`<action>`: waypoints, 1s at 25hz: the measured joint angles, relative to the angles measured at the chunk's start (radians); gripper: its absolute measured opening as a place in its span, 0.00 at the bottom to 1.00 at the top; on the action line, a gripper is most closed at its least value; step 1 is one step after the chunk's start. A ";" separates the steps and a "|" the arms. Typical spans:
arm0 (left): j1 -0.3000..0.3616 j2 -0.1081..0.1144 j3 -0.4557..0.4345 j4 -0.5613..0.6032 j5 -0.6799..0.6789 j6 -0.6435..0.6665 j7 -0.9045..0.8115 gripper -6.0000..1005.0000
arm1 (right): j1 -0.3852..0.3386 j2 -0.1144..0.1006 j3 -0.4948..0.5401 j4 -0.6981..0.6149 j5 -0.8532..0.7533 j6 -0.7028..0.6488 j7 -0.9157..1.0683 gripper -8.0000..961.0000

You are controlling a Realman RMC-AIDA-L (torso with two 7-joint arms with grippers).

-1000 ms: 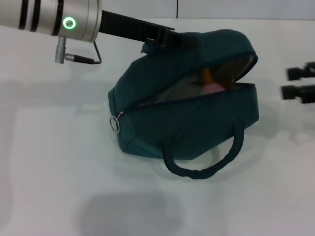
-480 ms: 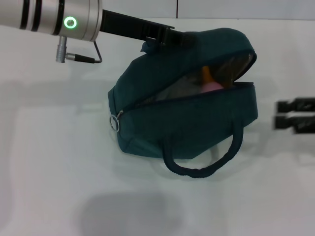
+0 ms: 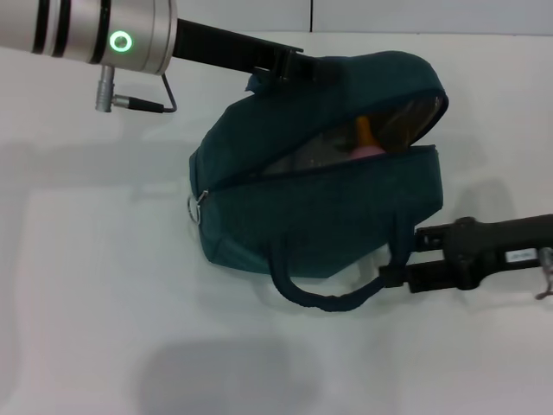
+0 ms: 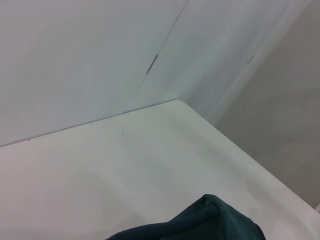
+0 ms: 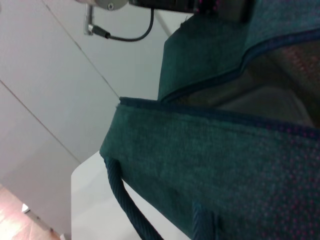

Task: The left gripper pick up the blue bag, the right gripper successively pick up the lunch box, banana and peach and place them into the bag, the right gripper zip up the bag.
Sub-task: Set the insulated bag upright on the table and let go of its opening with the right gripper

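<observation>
Seemingly packed: pink peach [image 3: 370, 152] and yellow banana [image 3: 365, 132] show inside the dark teal fabric bag [image 3: 346, 207], upper flap pinched by the left gripper [image 3: 298, 67]; right gripper [image 3: 393, 275], lower right, jaws part open; zipping remains.

No legible text; white label [image 3: 519, 256] on right arm unreadable.

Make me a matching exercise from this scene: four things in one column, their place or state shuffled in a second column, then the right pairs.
Things:
1. left pincer
2. right pincer
3. blue bag
4. peach

Places or states:
A. pink, showing through the open gap inside the bag
B. at the bag's near handle, on the side toward the robot's right
C. on the white table, its zipper not yet closed
D. gripping the bag's raised top flap at the far side

Pairs: 1-D, 2-B, 3-C, 4-A
</observation>
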 joint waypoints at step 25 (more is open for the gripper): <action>0.023 -0.001 0.000 0.000 -0.006 0.006 0.005 0.07 | -0.010 -0.004 -0.035 0.089 0.170 0.129 -0.046 0.43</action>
